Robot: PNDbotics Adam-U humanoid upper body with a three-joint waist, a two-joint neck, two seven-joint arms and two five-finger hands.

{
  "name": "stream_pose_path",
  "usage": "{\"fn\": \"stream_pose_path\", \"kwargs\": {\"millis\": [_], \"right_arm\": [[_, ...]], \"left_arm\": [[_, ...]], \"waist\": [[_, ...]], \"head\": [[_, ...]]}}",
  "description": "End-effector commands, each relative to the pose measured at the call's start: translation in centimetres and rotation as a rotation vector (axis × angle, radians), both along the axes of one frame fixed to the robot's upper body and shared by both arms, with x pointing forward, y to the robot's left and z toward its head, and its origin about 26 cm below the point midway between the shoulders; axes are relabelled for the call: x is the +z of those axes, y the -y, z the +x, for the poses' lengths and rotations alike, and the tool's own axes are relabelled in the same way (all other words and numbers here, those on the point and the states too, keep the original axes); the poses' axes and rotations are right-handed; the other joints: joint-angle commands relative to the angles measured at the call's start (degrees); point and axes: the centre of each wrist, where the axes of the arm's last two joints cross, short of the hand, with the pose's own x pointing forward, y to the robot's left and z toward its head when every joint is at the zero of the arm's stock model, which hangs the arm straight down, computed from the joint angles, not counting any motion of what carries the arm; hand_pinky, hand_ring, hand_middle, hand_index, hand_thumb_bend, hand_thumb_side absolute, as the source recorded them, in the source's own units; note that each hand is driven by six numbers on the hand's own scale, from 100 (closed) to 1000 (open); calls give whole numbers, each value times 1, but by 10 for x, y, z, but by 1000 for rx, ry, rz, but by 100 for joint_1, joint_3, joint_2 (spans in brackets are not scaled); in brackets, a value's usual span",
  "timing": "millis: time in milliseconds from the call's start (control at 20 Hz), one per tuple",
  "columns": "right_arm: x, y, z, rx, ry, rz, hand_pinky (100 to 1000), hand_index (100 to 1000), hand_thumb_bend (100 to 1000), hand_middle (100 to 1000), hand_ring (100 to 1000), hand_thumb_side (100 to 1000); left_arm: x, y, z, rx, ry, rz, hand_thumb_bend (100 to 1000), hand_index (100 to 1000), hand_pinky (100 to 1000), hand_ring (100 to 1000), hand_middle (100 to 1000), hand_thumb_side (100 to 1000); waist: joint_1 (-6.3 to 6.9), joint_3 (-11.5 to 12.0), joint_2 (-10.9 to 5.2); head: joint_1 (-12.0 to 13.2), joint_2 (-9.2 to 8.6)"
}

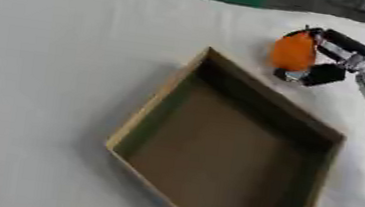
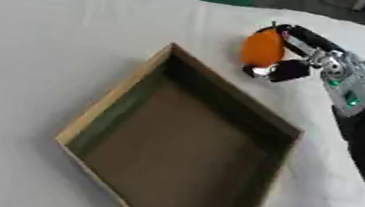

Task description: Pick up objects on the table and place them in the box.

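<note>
A white tablecloth covers the table. At its centre sits an open cardboard box, turned askew. Just beyond the box's far edge, the right hand has its fingers curled around an orange object, holding it near the cloth.

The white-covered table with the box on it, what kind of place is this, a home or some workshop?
Most likely a robot test or training bench, not a home. A plain white cloth covers the table, one empty cardboard box sits alone on it, and a black and silver right hand is curled round an orange object.
</note>
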Motion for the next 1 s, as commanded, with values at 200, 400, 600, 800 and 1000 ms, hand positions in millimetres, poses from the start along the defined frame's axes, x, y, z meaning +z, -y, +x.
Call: {"fn": "stream_pose_path", "kwargs": {"millis": [200,400,600,800,1000], "right_arm": [[14,2,-5,9,51,-31,836,860,100,725,797,372],[15,1,-5,16,79,-7,828,838,100,704,782,374],[18,-1,-8,31,119,27,829,806,100,667,766,444],[29,-8,-14,69,176,51,810,758,100,613,751,417],[50,-20,-26,131,237,59,792,738,100,598,738,403]], "left_arm": [[7,-1,-3,-1,29,12,100,628,430,578,659,745],[7,-1,-3,2,25,11,100,628,429,578,659,742],[6,-1,-3,2,22,11,100,628,428,578,659,740],[5,-2,-4,3,14,13,100,629,428,578,659,740],[3,-3,-5,6,3,18,100,630,429,578,659,740]], "waist": [[35,-17,-154],[39,-52,-199],[50,-76,-251],[73,-129,-344],[109,-210,-475]], "head": [[-10,41],[14,83],[41,116],[83,196],[127,333]]}}
